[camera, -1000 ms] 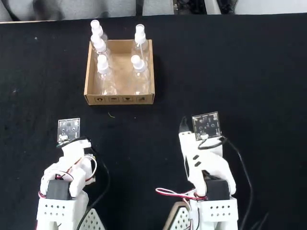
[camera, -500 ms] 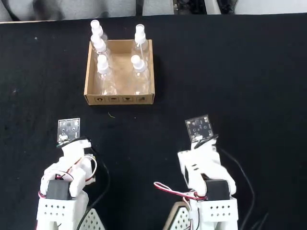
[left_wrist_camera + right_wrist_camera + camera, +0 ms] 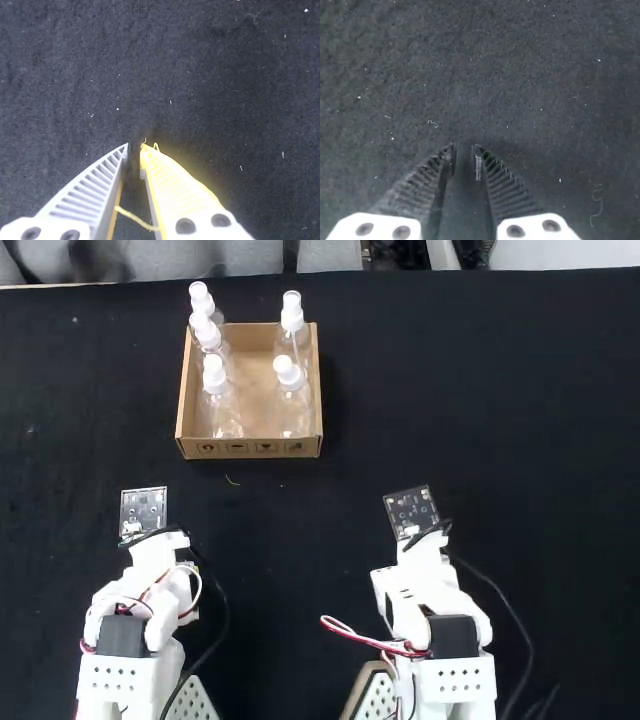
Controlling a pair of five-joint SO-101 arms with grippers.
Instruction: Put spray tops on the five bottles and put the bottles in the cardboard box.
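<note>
Left tool [image 3: 134, 147]: jaws almost touching, only a sliver of gap at the tips, nothing held. It sits low over the black worktop [image 3: 520, 390].

Right tool [image 3: 464, 148]: jaws drawn in to a narrow slot, nothing held, also just above the worktop.

Both arms are folded back at the near edge, left arm [image 3: 140, 580] and right arm [image 3: 425, 590] side by side.

Cardboard box [image 3: 249, 447]: straight ahead of the left tool and well apart from it, ahead and off to the left of the right tool.

Five bottles [image 3: 222, 405] stand upright in the box, each with a white spray top [image 3: 287, 369]. Three are on the box's left side, two on its right. Can't tell for sure whether the farthest left one is fully inside the back wall.
</note>
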